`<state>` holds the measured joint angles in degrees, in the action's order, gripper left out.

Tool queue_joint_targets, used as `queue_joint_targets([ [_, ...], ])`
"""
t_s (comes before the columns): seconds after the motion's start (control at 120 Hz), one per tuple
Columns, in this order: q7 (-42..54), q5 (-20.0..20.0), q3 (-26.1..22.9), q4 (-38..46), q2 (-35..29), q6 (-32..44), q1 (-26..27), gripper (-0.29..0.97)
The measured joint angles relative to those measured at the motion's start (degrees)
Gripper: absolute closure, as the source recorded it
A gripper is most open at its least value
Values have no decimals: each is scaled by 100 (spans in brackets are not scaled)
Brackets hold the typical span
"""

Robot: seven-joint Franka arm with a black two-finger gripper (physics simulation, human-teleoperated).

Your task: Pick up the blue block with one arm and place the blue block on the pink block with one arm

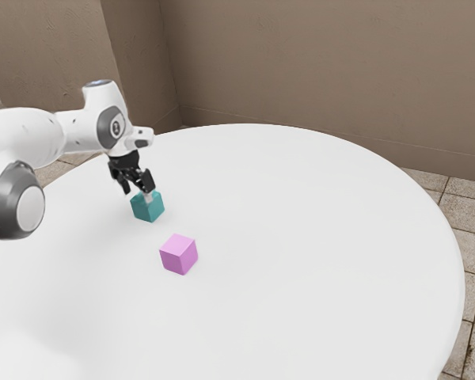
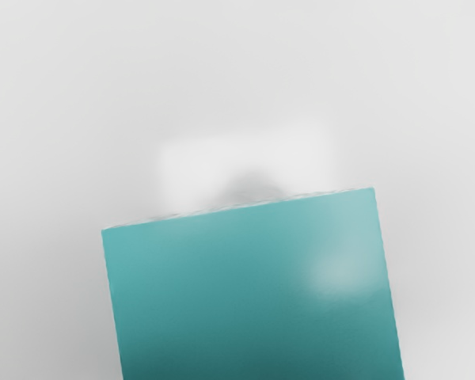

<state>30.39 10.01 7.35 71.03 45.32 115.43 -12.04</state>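
Note:
The blue block (image 1: 148, 207), teal in colour, sits on the white round table (image 1: 317, 237) toward the exterior view's left. My gripper (image 1: 139, 192) hangs straight over it, open, with the black fingertips just reaching the block's top edge. In the wrist view the blue block (image 2: 253, 293) looms large and a little turned right under my hand. The pink block (image 1: 179, 253) rests on the table a short way nearer the camera and slightly to the exterior view's right of the blue one, apart from it.
The white arm (image 1: 39, 142) comes in from the exterior view's left. The table's far edge curves toward a beige wall (image 1: 317, 63), with tiled floor (image 1: 459, 206) to the exterior view's right.

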Motion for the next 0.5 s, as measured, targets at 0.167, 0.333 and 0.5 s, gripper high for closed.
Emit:
queue_joint_targets([
  [0.167, -56, 1, -28, -273, 172, -79, 1, 0],
  [0.333, -132, 7, -54, -306, 233, -116, 4, 0],
  [0.5, -258, 9, -50, -307, 325, -131, 4, 0],
])
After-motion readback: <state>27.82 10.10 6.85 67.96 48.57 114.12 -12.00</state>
